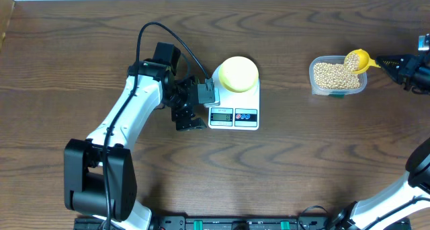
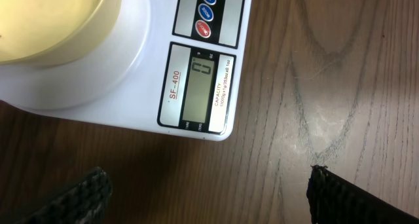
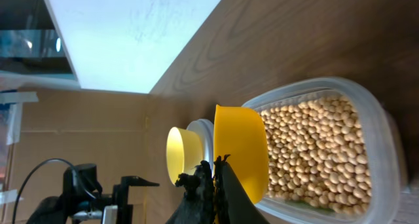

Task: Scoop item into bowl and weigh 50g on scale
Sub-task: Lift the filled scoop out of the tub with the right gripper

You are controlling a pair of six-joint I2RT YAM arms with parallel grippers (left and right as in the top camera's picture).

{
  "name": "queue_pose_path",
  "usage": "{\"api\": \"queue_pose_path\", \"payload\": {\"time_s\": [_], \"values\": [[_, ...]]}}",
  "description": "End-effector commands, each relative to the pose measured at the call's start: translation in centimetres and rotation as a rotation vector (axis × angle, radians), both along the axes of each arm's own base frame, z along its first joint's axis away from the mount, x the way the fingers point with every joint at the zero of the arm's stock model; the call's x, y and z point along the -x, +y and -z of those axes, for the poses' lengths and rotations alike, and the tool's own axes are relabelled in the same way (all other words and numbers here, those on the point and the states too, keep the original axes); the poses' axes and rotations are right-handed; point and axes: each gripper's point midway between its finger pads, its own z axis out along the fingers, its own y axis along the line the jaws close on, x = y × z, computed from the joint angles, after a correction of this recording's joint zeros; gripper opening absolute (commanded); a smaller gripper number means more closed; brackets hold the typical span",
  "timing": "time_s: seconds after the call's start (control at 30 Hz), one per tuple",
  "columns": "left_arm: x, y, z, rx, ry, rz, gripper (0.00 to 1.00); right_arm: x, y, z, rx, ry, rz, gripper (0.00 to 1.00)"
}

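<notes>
The scale [image 1: 233, 113] sits near the middle of the wooden table [image 1: 80, 62], and the pale yellow bowl [image 1: 238, 74] stands on its round platform, apparently empty as far as the overhead view shows. In the left wrist view the scale's [image 2: 131, 67] front panel reads "SF-400" in red beside the grey display [image 2: 198, 90], which shows a single "0". The small print on the display's other side begins "CAPACITY", and the rest is too fine to read. Above the display are two blue oval buttons and one red one, their lettering too small to make out. The left gripper [image 1: 200, 106] hovers just beside the scale's display end with its jaws spread wide and nothing between them; both dark fingertips [image 2: 78, 198] show at the bottom corners of its own camera. Well apart on the right, the beans [image 1: 332, 74] fill a clear plastic container [image 1: 316, 87]. The right gripper [image 1: 393, 62] is clamped tight on the handle of a bright yellow scoop [image 1: 357, 60], which carries a heap of beans and sits over the container's right end. The right wrist view shows the scoop's [image 3: 242, 152] back, with the beans [image 3: 314, 152] beside it and the bowl [image 3: 182, 155] far behind.
</notes>
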Motion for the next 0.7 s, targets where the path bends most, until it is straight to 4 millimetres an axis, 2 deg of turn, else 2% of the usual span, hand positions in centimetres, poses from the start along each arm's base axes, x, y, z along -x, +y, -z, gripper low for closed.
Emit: {"api": "queue_pose_path", "payload": {"time_s": [0.0, 0.2, 0.23, 0.67], "values": [[0.2, -0.1, 0.1, 0.013, 0.012, 0.005, 0.98, -0.5, 2.0, -1.1, -0.058, -0.02, -0.046, 0.01], [0.2, -0.1, 0.1, 0.013, 0.011, 0.005, 0.98, -1.1, 5.5, -1.1, -0.057, -0.02, -0.127, 0.01], [0.2, -0.1, 0.1, 0.013, 0.012, 0.005, 0.98, -1.3, 6.8, -1.1, -0.057, -0.02, -0.158, 0.01], [0.2, -0.1, 0.1, 0.013, 0.012, 0.006, 0.98, -3.1, 16.7, -2.0, -0.067, -0.041, -0.349, 0.01]]}}
